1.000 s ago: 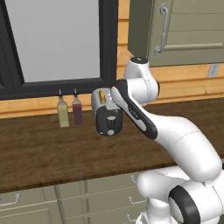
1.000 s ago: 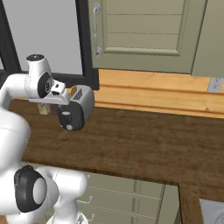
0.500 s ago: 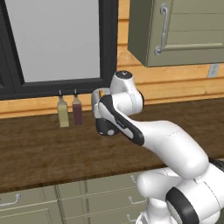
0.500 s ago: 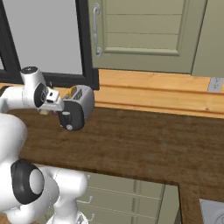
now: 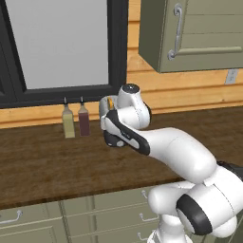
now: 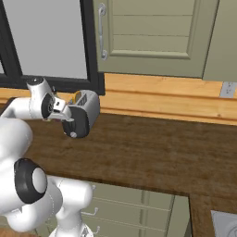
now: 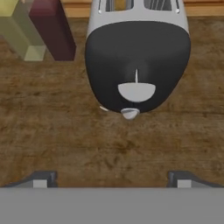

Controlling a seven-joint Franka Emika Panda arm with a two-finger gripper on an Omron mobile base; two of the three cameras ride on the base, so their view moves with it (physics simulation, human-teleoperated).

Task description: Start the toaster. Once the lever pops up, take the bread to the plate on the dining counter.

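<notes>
The toaster (image 7: 138,57) stands at twelve o'clock in the hand view, on the dark wooden counter (image 7: 65,131), black end toward the claw (image 7: 111,177). The claw hovers wide open, holding nothing. Two bottles (image 7: 37,28) stand near, at ten o'clock. Bread (image 7: 120,4) seems to sit in a slot. A careless descent could push the toaster backward toward the wall. Open counter lies toward three o'clock.

Dark wood counter (image 5: 42,161), black-framed window (image 5: 61,45), perhaps olive cabinets (image 6: 152,37).
</notes>
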